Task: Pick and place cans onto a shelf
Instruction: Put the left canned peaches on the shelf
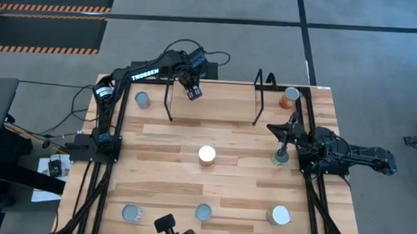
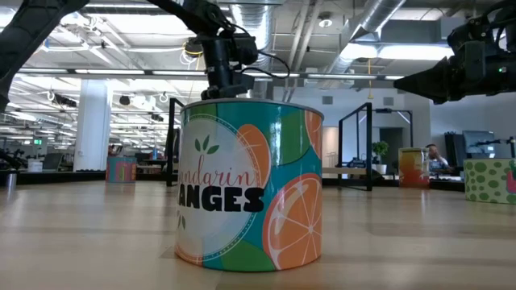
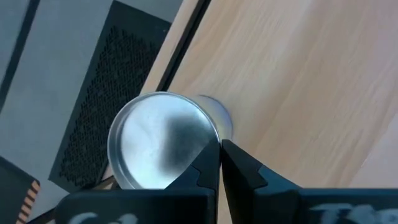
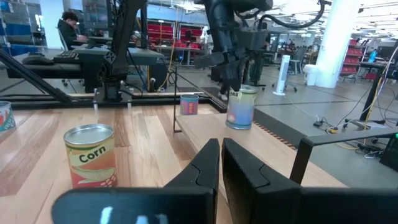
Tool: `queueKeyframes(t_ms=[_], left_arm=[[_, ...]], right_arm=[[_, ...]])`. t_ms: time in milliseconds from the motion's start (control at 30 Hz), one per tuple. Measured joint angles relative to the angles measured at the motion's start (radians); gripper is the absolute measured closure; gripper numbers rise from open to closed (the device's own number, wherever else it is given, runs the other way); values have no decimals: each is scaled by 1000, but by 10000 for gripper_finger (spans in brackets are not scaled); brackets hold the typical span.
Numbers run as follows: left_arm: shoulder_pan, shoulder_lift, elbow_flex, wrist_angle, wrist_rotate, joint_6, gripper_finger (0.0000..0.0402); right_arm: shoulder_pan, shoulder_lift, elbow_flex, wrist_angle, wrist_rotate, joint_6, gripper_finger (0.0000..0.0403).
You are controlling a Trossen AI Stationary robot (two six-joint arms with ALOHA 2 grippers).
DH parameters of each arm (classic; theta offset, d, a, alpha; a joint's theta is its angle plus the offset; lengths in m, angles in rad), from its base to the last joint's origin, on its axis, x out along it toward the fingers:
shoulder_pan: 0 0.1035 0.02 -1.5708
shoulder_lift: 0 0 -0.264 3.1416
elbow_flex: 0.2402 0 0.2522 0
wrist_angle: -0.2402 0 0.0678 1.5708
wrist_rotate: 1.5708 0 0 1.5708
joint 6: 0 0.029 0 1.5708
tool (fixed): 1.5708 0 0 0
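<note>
**Seven cans in plain sight, an eighth tucked under my left wrist**

Seven cans show from above. The eighth is covered there by my left gripper (image 1: pixel 194 93), which hangs over the left part of the shelf (image 1: pixel 224 96). My left wrist camera does find that shelf can (image 3: pixel 163 140). It shows a round silvery top just past my left fingertips (image 3: pixel 210 167), which are pressed together on nothing. Its label is hidden from that angle, and I cannot tell whether my fingertips touch it. From across the table the same can shows blurred and pale, standing upright at the board's edge beneath my left gripper.

At the far left of the table (image 1: pixel 161 172) a far-left can (image 1: pixel 142 99) stands outside the shelf's black wire frame. The near-left can (image 1: pixel 131 213) sits by the front edge. The corn can (image 1: pixel 206 155) stands mid-table with a glaring top. The mandarin can (image 1: pixel 203 212) stands in front of it, so close to the low camera that it fills that view and blocks most of the shelf.

Farther right, my right gripper (image 1: pixel 282 143) is over the green can (image 1: pixel 280 159) and partly covers it from above. At table height only part of that spotted tin shows, cut by the frame edge, with my right arm well above it. My right fingers (image 4: pixel 208 163) are closed with a hairline gap between them and hold nothing. The orange can (image 1: pixel 289 96) stands beyond the shelf's right frame, and the near-right can (image 1: pixel 280 216) is in the front corner. People sit at desks in the room behind, too distant to make out.
</note>
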Motion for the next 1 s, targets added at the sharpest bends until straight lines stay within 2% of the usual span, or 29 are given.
queueKeyframes(t_ms=[733, 833, 1000], left_arm=[[8, 0, 1, 39, -20, 0, 401], [8, 0, 1, 32, -21, 3, 390], [8, 0, 1, 32, -21, 2, 350]], right_arm=[[0, 0, 0, 0, 0, 0, 360], [0, 0, 0, 0, 0, 0, 360], [0, 0, 0, 0, 0, 0, 360]])
